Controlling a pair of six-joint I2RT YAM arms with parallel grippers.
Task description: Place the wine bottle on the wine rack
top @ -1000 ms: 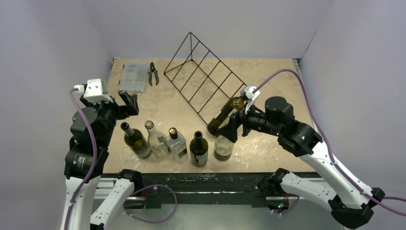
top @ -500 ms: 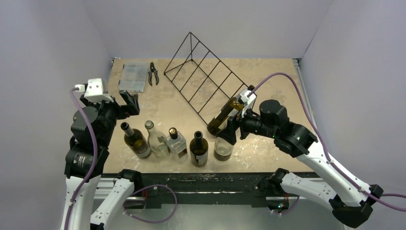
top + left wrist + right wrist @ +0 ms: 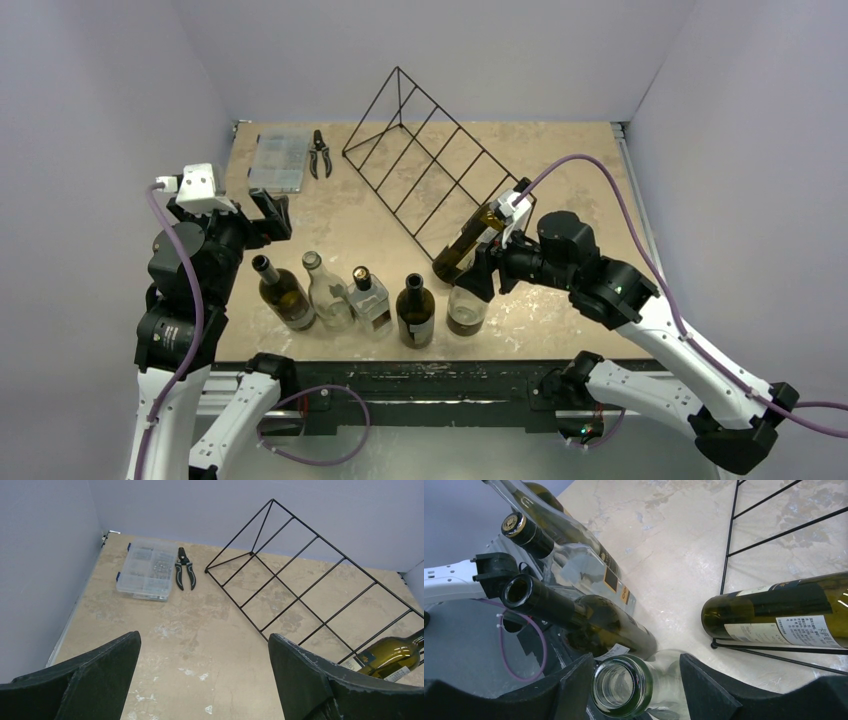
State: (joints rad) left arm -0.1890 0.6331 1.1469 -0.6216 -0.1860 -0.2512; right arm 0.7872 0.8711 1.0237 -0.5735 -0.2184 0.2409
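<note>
The black wire wine rack stands at the back middle of the table, also seen in the left wrist view. An olive-green wine bottle lies in the rack's rightmost slot. A clear wine bottle stands upright at the right end of the front row. My right gripper straddles its neck, jaws partly closed. The left finger is at the bottle's mouth and a gap remains on the right. My left gripper hovers open and holds nothing at the table's left.
Several more bottles stand in the front row: a dark one, a clear one, a square clear one and a dark labelled one. A clear parts box and pliers lie at the back left.
My right gripper has come forward and down round the clear bottle's neck, and its jaws have narrowed. The left arm has stayed in place.
</note>
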